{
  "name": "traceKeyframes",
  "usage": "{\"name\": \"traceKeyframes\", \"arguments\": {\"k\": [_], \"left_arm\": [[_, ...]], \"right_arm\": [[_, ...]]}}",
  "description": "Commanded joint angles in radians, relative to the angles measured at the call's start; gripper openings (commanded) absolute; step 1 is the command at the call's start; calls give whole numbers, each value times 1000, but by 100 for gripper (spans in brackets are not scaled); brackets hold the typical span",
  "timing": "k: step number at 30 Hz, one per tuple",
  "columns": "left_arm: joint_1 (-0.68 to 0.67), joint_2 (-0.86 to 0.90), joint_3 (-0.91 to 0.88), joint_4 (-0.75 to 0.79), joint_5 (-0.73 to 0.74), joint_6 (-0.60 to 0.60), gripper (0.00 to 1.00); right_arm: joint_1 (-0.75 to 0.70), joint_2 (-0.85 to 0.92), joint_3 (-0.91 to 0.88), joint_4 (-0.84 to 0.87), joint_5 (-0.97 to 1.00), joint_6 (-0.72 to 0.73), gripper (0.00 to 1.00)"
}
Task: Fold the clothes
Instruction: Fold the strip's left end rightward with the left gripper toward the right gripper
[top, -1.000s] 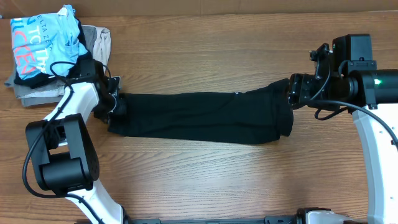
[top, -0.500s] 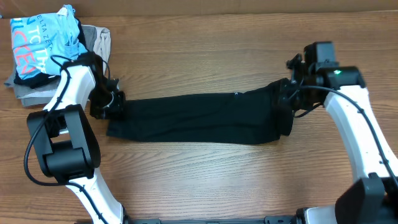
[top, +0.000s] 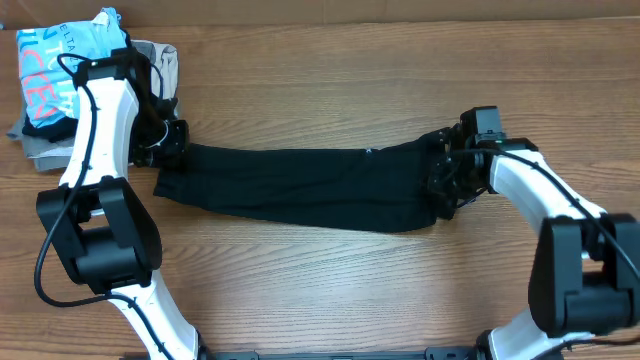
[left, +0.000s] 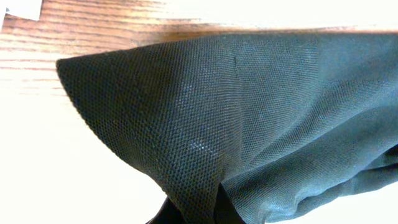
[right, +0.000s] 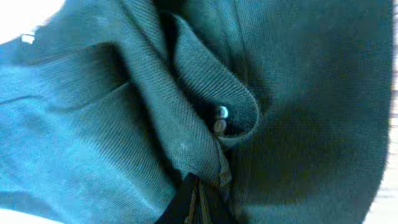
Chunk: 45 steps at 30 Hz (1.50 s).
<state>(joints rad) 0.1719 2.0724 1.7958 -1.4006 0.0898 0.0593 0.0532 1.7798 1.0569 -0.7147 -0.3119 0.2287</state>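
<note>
Wooden table (top: 330, 285): left gripper (top: 172, 150) pinches black garment, right gripper (top: 443, 185) shut and empty on it

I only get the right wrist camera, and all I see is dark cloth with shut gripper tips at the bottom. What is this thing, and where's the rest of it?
Observer: From overhead it is a long black garment, stretched like a band across the wooden table. The right gripper is shut on nothing at its right end.
Operator: Is anything holding the other end?
Observer: Yes, the left gripper is shut on the left end. Its wrist view shows a corner of the cloth against the wood.
Operator: Anything else lying around?
Observer: A pile sits in the far left corner, with a light blue shirt on top of grey and beige folded garments.
</note>
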Motion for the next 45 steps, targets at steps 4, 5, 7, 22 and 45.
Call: {"name": "traceKeyframes", "arguments": {"k": [4,5,7,22,45], "left_arm": [[-55,0,31,-10,-19,11,4],[-70,0,31,-4,-19,11,4],[-110,0,31,13,-19,10,4],[-403,7,5,131,-19,-100,4],[-567,106,13,201,196,-242,58]], "right_arm": [[3,29,-8,33,-32,13,4],[3,29,-8,31,-31,12,4],[3,29,-8,29,-31,12,4],[3,29,-8,22,-31,12,4],[3,29,-8,18,-31,12,4]]}}
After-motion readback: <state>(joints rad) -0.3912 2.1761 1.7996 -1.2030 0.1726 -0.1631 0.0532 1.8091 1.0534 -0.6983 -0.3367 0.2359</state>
